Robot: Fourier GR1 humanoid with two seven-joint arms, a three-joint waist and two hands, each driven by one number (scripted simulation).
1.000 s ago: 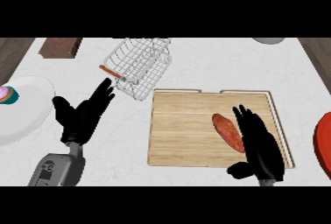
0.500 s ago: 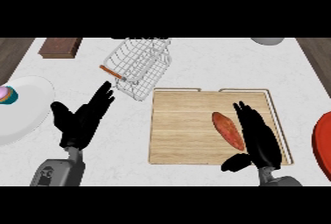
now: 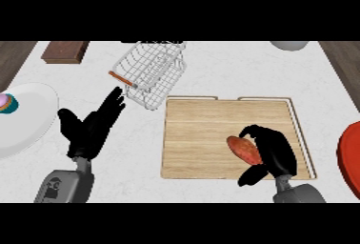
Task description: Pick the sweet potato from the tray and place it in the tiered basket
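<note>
A reddish sweet potato [image 3: 243, 148] lies on the wooden tray [image 3: 204, 138], at its lower right part. My right hand [image 3: 273, 152] has its fingers curled over the potato's top and right side, hiding part of it. The white wire tiered basket [image 3: 153, 72] with an orange handle stands beyond the tray's upper left corner. Left of the tray, my left hand [image 3: 90, 128] is open, its fingers straight and pointing up toward the basket.
A white plate [image 3: 28, 119] with a small colourful item sits at the left edge. A red object [image 3: 352, 152] shows at the right edge. A brown block [image 3: 65, 51] lies at the back left and a grey bowl [image 3: 290, 45] at the back right.
My right hand's fingers, straight alongside the sweet potato before, have curled round it. The potato now looks shorter and partly covered. My left hand has stayed about where it was.
</note>
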